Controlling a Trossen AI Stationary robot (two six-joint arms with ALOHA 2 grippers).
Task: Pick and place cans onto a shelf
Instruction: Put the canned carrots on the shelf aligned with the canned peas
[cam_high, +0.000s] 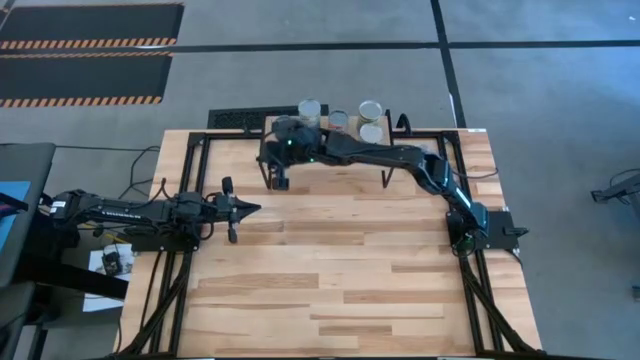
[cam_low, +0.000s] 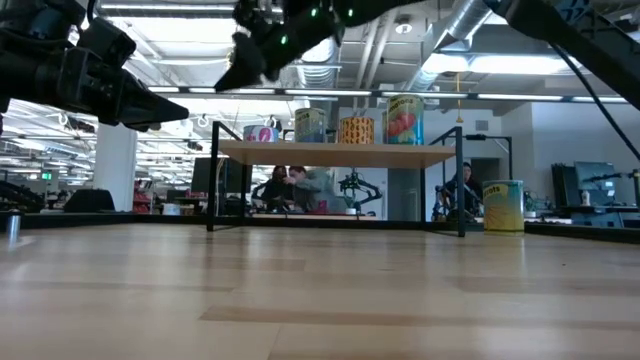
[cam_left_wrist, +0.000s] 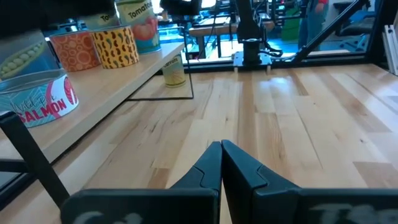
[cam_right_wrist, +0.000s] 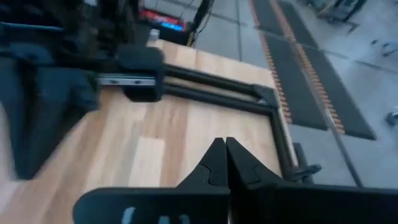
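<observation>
My two arms are matte black, built of slim tubular links with bulkier joint housings. The right arm (cam_high: 400, 158) shows small green lights near its wrist and a teal glint at the elbow. The left arm (cam_high: 120, 212) carries pale lettering along its link. Each gripper (cam_left_wrist: 221, 163) ends in tapered, wedge-shaped black fingers (cam_right_wrist: 214, 165).

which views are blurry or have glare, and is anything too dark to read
Right wrist view: motion-smeared, the dark frame streaked; only the right tool is crisp. Low view: bright ceiling lights backlight both arms into silhouettes; the cans on the shelf stay readable. Left wrist view: sharp, with glare from the bright background; the left tool is clear. High view: evenly lit.
</observation>
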